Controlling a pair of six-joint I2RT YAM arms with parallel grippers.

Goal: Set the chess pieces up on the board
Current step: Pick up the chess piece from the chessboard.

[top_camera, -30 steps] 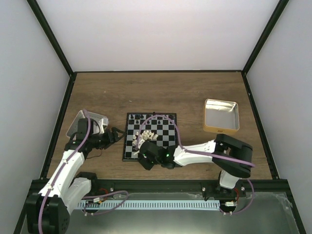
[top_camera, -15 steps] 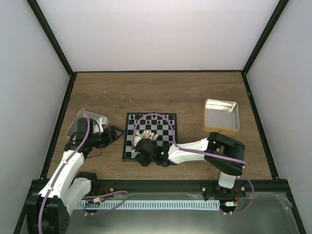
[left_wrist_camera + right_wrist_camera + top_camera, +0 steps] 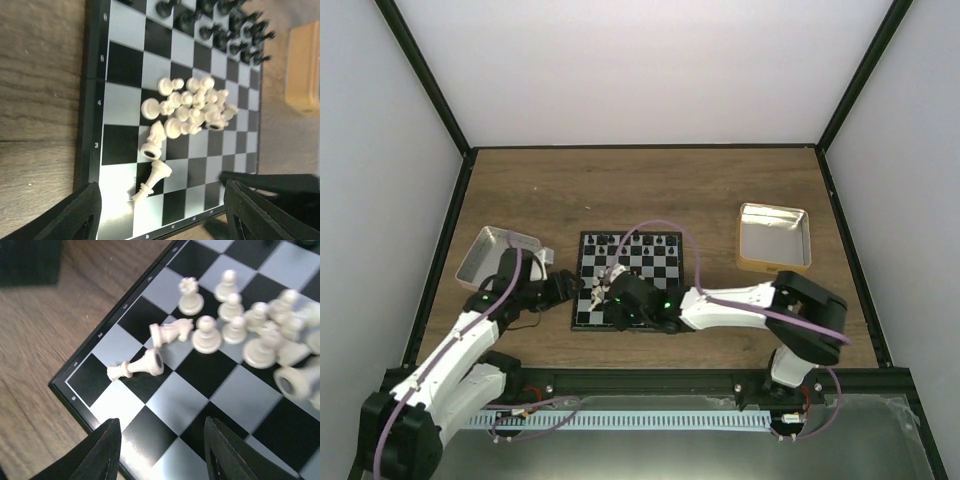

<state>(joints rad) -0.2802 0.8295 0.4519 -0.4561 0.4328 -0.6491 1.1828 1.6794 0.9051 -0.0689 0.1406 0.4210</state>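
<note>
The board (image 3: 632,262) lies at the table's middle, with black chess pieces (image 3: 630,240) standing along its far rows. Cream-white pieces (image 3: 192,107) lie heaped near the board's middle, also in the right wrist view (image 3: 250,335). One white piece (image 3: 152,181) lies toppled near the board's near left corner, seen too in the right wrist view (image 3: 137,365). My left gripper (image 3: 160,220) is open and empty over that corner (image 3: 570,290). My right gripper (image 3: 162,455) is open and empty just above the board's near edge (image 3: 615,305).
A silver tray (image 3: 485,252) sits left of the board, behind my left arm. A gold-rimmed square tin (image 3: 775,238) stands at the right, its side showing in the left wrist view (image 3: 305,70). Bare wood surrounds the board.
My left gripper has moved from beside the silver tray towards the board's near left corner. My right gripper has shifted slightly over the board's near edge.
</note>
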